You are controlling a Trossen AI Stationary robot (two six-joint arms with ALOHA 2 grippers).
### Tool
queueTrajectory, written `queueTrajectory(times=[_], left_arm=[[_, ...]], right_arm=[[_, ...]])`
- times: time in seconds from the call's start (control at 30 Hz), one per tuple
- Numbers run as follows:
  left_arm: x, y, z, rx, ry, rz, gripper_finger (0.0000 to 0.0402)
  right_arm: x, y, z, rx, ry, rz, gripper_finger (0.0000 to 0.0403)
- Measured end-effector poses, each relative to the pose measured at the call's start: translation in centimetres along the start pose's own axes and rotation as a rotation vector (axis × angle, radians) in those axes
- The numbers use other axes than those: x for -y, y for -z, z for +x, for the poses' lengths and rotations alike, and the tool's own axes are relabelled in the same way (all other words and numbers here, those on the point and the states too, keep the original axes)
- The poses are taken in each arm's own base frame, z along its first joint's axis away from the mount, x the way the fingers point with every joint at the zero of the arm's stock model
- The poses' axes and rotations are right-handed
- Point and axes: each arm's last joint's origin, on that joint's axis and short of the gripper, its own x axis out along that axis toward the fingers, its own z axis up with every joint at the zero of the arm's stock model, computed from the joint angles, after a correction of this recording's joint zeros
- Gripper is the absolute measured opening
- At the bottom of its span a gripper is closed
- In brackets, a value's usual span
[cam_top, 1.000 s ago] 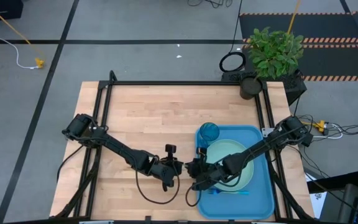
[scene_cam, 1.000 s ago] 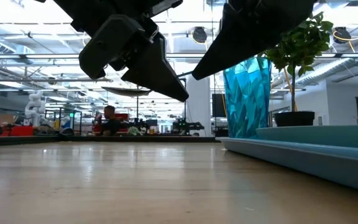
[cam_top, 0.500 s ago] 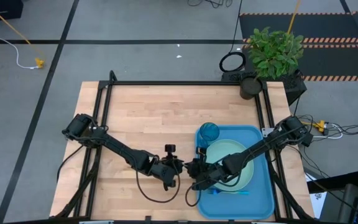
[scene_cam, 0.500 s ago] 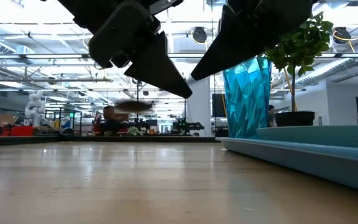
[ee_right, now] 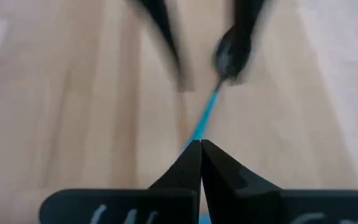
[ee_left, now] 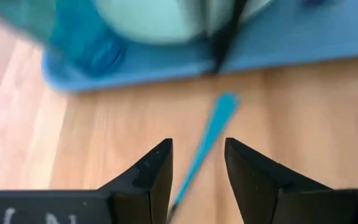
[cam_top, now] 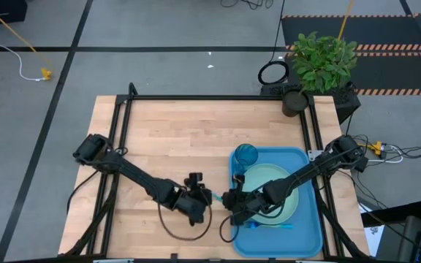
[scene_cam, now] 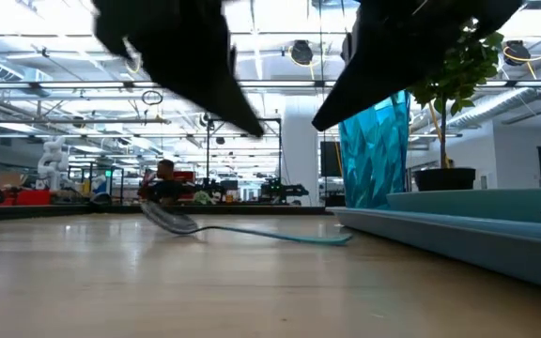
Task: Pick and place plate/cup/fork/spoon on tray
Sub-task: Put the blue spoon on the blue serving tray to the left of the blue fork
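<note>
The spoon [scene_cam: 242, 228] lies flat on the wood table, just left of the tray [cam_top: 309, 234]. Its dark bowl [ee_right: 229, 56] points toward the table's left and its light blue handle [ee_left: 207, 140] toward the tray. My left gripper [ee_left: 197, 162] hovers open above it, with the handle showing between the fingers. My right gripper [ee_right: 201, 144] is shut, above the handle's free end at the tray's left rim, and holds nothing. The plate [cam_top: 272, 191], the cup [cam_top: 245, 155] and the fork [cam_top: 269, 225] rest on the tray.
A potted plant [cam_top: 321, 62] stands beyond the table's far right corner. A black frame [cam_top: 210, 97] runs round the tabletop. Bare wood [cam_top: 181, 139] spreads over the left and far parts of the table.
The spoon hung in the air under my left gripper a second ago. It has dropped and now lies on the table. My left gripper has let go of it and drawn back a little toward the table's left and near edge.
</note>
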Motion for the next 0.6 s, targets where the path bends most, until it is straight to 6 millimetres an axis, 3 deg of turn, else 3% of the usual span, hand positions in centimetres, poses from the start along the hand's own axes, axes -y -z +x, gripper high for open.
queueTrajectory(times=[0.3, 0.6], left_arm=[[-1.9, 3.1, 2.1, -0.139, 0.028, -0.078, 0.015], [-2.1, 5.3, 3.2, -0.127, 0.073, 0.052, 0.015]], right_arm=[[-0.2, 0.1, 0.0, -0.035, -0.086, 0.028, 0.0004], [-0.3, 0.5, 0.1, -0.049, -0.105, 0.022, 0.0004]])
